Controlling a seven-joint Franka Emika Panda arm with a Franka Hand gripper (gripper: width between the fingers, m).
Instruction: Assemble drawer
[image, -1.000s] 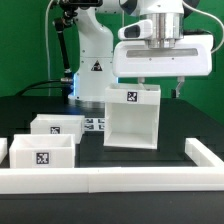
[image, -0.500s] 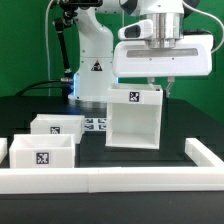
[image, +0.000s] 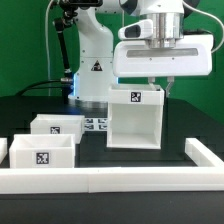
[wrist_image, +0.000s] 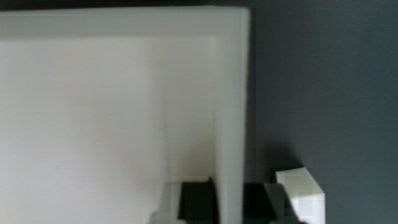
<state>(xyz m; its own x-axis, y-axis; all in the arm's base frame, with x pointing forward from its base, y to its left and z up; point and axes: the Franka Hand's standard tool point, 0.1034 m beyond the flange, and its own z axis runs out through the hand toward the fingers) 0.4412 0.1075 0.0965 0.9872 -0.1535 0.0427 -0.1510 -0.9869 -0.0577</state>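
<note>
gripper (image: 160, 84) grips casing (image: 133, 122) top edge | tag (image: 131, 97): black-and-white square

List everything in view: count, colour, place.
casing: one, white, tagged, upright mid-table
trays: two, white, tagged, open-top, to the exterior view's left of the casing
marker board: one, white with black tags, flat between the trays and the casing
rail: one, white, low, along the near edge, turning back at the exterior view's right
table: one, black, under everything
arm: one, white, behind and above the casing
claw: one, white body, closed on the casing's upper wall at the exterior view's right
</note>
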